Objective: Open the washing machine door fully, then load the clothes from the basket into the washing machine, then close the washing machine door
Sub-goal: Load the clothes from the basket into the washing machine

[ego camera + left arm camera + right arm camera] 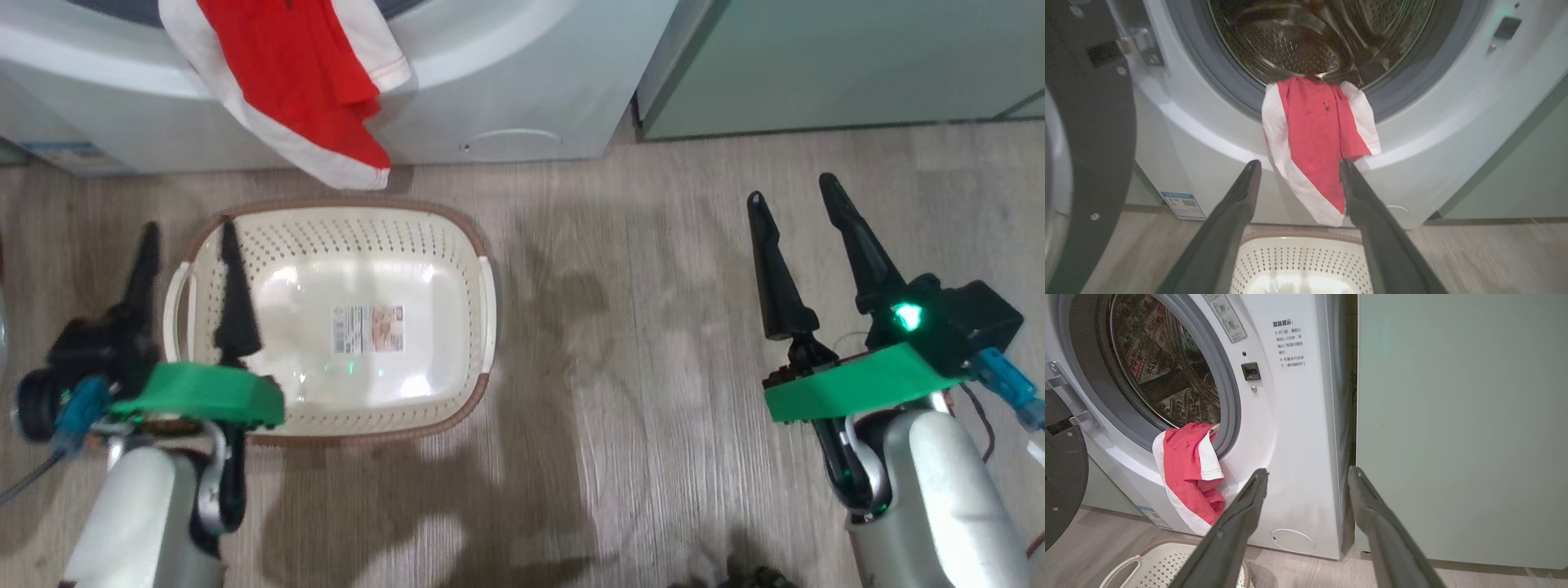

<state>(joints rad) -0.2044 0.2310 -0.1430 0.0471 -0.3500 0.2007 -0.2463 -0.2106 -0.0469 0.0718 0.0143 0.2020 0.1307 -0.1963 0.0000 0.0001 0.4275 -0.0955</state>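
Note:
A red garment with white trim (pixel 306 90) (pixel 1316 143) (pixel 1190 473) hangs out of the washing machine (pixel 506 82) (pixel 1200 134) (pixel 1290 437), draped over the grey gasket and down the white front. The washing machine door (pixel 1090 134) (pixel 1061 473) stands swung open on the left. The cream basket (pixel 343 237) (pixel 1298 261) (pixel 1159 563) sits on the floor below the opening, with nothing but its label inside. My left gripper (pixel 189 237) (pixel 1299 165) is open over the basket's left side. My right gripper (pixel 793 189) (pixel 1308 473) is open and holds nothing, out over the floor to the right.
A pale green cabinet (pixel 841 65) (pixel 1461 424) stands right beside the washing machine. Wood-look floor (pixel 637 343) lies open between the basket and my right arm. The round filter cover (pixel 1292 540) is low on the machine's front.

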